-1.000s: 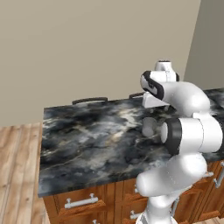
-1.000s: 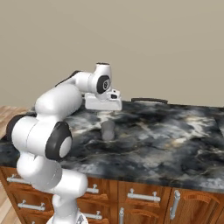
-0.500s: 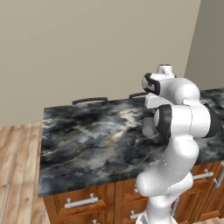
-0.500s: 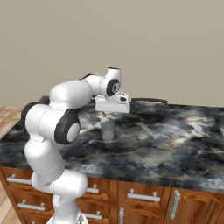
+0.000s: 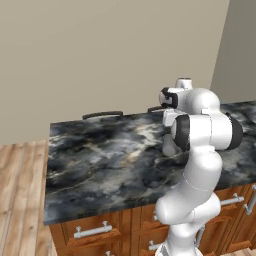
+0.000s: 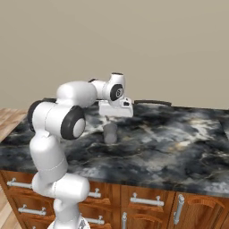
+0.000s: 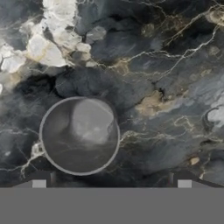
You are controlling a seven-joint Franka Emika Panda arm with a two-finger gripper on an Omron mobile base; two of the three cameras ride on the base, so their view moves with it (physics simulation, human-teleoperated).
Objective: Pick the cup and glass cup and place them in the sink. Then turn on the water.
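Note:
The glass cup point(image 6: 110, 133), a small see-through grey tumbler, stands upright on the dark marble counter point(image 6: 170, 138). In the left base view the glass cup point(image 5: 168, 145) is partly hidden behind my arm. My gripper point(image 6: 115, 117) hangs just above it, pointing down. In the hand view I look straight into the glass cup point(image 7: 80, 135), which lies left of the midline of my gripper point(image 7: 111, 183). The fingertips point(image 7: 39, 180) stand wide apart and open, with nothing held. The cup, the sink and the water are out of view.
A dark curved bar point(image 5: 102, 114) rises behind the counter's far edge, and another dark curved bar point(image 6: 153, 102) shows on the right. Wooden drawers with metal handles point(image 6: 145, 200) run below the counter. A plain wall stands behind.
My arm's elbow has swung round, and the hand has shifted and sunk a little to hang over the glass cup. The glass cup has not moved. The jaws stay open.

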